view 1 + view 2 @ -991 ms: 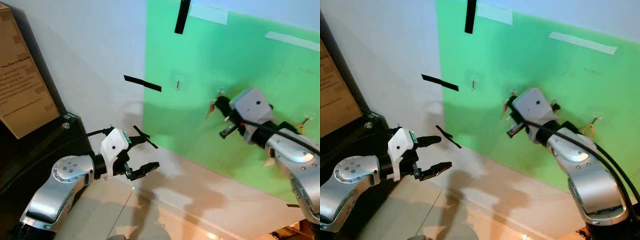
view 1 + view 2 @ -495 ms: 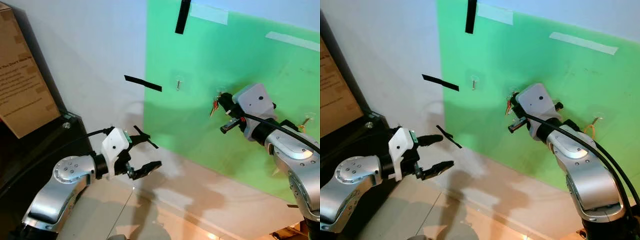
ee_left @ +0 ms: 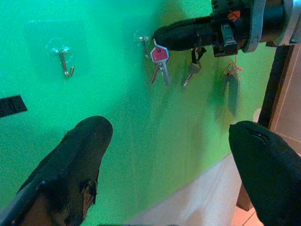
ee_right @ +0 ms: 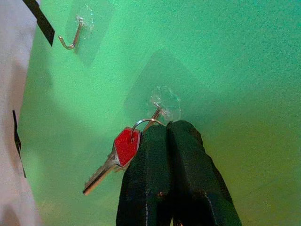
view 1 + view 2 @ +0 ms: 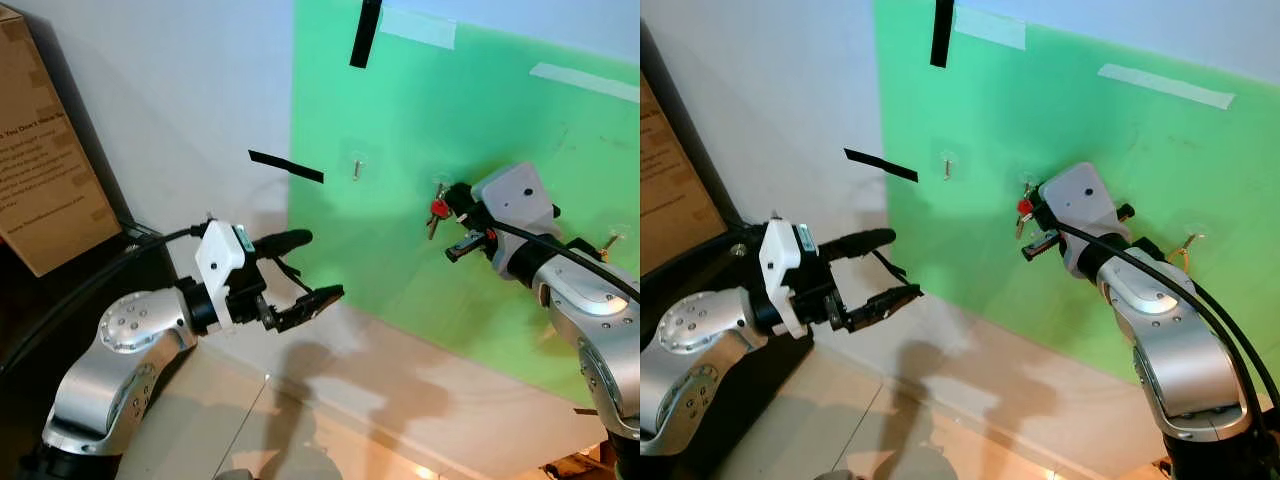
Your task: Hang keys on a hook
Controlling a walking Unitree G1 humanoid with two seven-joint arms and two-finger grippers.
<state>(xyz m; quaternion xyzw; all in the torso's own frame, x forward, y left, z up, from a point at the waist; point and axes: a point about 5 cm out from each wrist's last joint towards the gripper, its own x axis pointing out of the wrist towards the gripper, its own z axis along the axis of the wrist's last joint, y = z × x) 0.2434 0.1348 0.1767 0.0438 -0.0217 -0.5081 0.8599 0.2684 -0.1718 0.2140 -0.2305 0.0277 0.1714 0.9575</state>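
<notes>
The keys (image 4: 115,157), one with a red head, hang by their ring at a clear stick-on hook (image 4: 162,104) on the green board (image 5: 420,120), and the right gripper (image 4: 167,134), fingers pressed together, is pinching the ring right at that hook. The left gripper (image 5: 305,270) hovers with fingers spread wide, apart from the board, facing an empty hook (image 3: 63,59) beside black tape strips (image 5: 285,166)

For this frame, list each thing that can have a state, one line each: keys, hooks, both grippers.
keys: ring at the middle hook, pinched by right gripper
middle hook: key ring at it
left hook: bare
right gripper: shut on the key ring
left gripper: open, holding nothing, off the wall
</notes>
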